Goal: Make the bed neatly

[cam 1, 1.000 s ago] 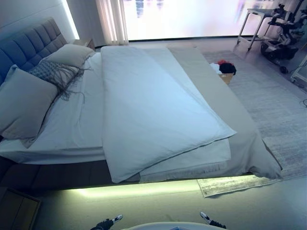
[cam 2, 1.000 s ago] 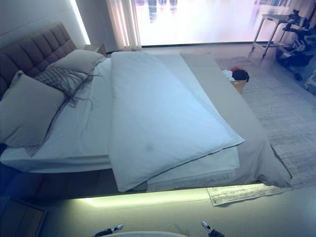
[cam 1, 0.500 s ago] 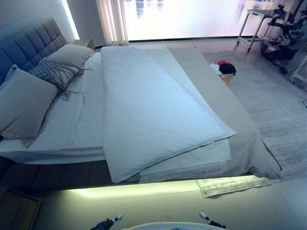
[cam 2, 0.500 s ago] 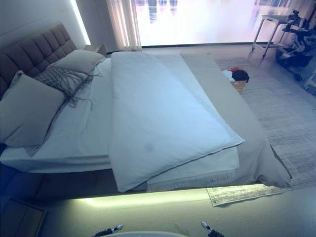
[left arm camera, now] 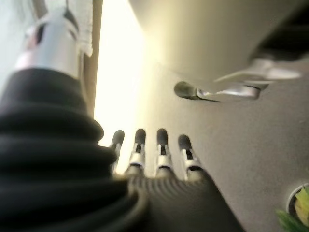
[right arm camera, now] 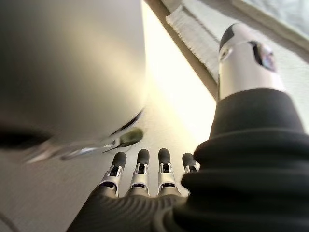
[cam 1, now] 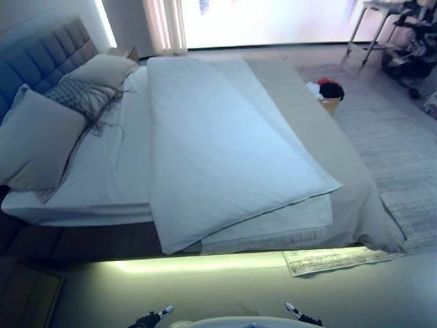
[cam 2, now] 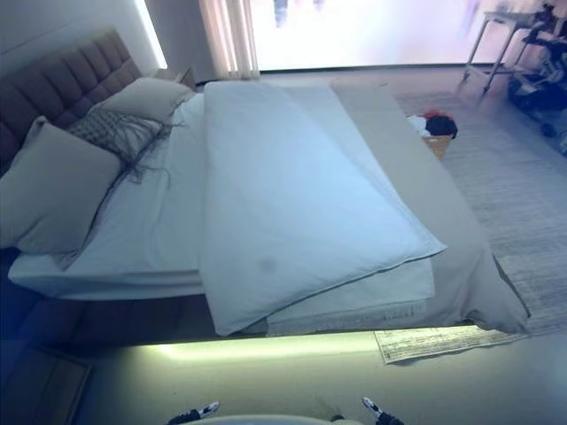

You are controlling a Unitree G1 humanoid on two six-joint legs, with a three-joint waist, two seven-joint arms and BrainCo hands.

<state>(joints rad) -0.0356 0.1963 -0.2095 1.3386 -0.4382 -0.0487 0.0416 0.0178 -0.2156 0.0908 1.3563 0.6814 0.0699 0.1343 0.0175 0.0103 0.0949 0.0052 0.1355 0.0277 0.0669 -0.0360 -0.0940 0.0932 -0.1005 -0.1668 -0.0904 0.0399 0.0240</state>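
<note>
The left hand (left arm camera: pixel 159 159) hangs low, well short of the bed (cam 1: pixel 95 174), its fingers straight and holding nothing. On the bed, grey pillows (cam 1: pixel 37 140) lean at the headboard, and a pale folded duvet (cam 1: pixel 218 150) lies diagonally across the mattress. The right hand (right arm camera: pixel 140 181) also hangs apart from the bed, fingers relaxed, empty.

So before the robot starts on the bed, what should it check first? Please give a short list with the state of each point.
1. Left hand empty, fingers straight: ok.
2. Right hand empty, fingers straight: ok.
3. Duvet lying flat and square: not ok, it sits askew, folded over itself, its near corner over the bed's edge.
4. Pillows at the headboard: ok.
5. Hands within reach of the duvet: not ok, both hang low by the floor.
</note>
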